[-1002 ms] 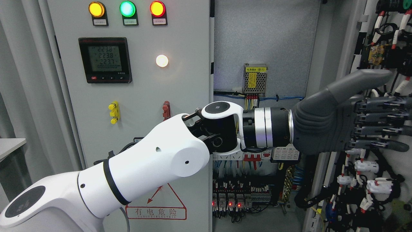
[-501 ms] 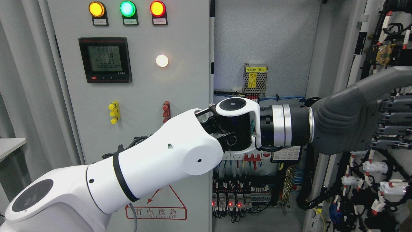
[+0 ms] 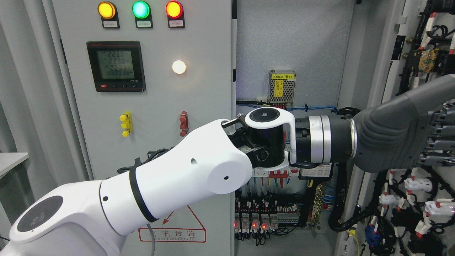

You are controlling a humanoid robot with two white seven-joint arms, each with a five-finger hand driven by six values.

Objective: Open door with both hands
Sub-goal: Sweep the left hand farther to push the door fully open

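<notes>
Doors of the grey metal electrical cabinet differ: the closed left door carries three lit lamps and a black meter, while the left hand, fingers extended flat, presses the wired inner face of the swung-open right door

On the meter display, rows "2238", "2238" and "2237" are shown. "有电危险" is printed beneath the red warning triangle. The yellow label on the power module is too small to be read.
</notes>
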